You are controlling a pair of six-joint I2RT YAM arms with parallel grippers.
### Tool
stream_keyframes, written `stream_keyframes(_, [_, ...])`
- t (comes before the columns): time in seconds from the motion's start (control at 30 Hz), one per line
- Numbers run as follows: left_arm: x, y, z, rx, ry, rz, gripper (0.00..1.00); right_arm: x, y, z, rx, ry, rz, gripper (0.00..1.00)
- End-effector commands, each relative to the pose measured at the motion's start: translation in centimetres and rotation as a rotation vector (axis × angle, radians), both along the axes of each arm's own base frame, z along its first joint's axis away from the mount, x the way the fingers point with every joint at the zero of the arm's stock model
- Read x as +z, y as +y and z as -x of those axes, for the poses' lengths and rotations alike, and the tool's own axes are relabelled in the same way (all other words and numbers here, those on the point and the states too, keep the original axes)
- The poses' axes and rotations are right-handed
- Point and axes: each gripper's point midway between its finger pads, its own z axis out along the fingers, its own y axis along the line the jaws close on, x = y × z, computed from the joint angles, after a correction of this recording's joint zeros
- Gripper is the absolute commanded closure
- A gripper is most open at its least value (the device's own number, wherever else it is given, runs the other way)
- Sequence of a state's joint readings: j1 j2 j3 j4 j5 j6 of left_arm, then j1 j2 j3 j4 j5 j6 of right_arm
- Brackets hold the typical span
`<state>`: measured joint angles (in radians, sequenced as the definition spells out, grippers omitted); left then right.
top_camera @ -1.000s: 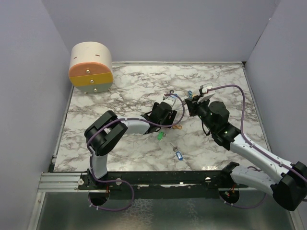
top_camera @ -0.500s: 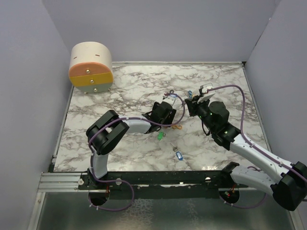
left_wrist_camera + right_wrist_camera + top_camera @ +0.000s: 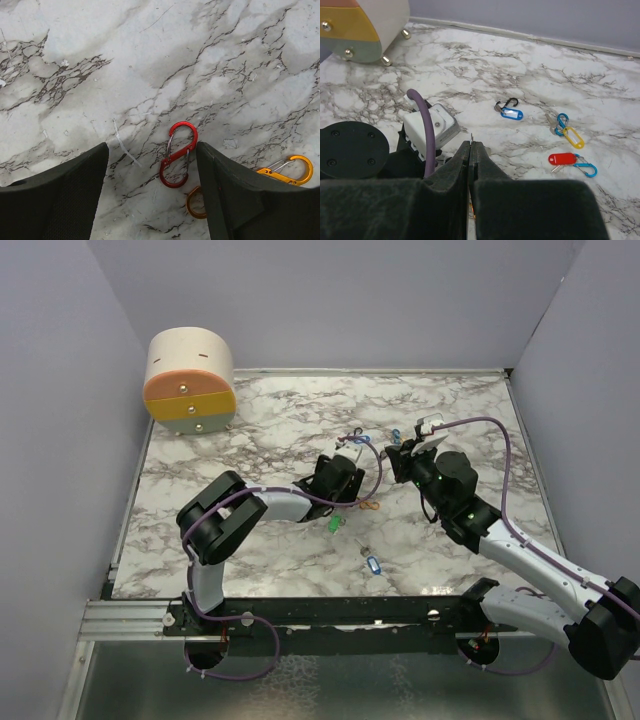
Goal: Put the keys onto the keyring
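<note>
The keys lie scattered on the marble counter. A green-tagged key is near its middle, and a blue-tagged key lies beside it, closer to the near edge. The right wrist view shows three more. They are a second blue-tagged key on a black clip, a yellow-tagged key on a blue clip, and a red-tagged key on another blue clip.

A round wooden drawer box sits at the far left corner.

The left tool hangs low over the middle, jaws wide apart and holding nothing. A red S-clip lies on the counter between its fingers, nearer the right one. An orange clip lies just beyond.

The right tool, just right of the left one, is pressed fully closed. I cannot tell whether anything thin is pinched.
</note>
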<state>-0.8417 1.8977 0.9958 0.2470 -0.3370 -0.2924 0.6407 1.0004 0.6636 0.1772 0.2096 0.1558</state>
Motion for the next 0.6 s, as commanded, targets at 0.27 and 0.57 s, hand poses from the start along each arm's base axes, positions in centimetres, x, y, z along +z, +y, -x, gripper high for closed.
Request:
stream_keyframes(0.27, [-1.8, -0.1, 2.0, -0.068, 0.075, -0.007, 0.35, -0.1, -0.2, 0.1, -0.016, -0.003, 0.0, 0.99])
stream_keyframes(0.57, [-2.6, 0.2, 2.6, -0.068, 0.107, -0.01, 0.47, -0.1, -0.2, 0.1, -0.017, -0.002, -0.001, 0.99])
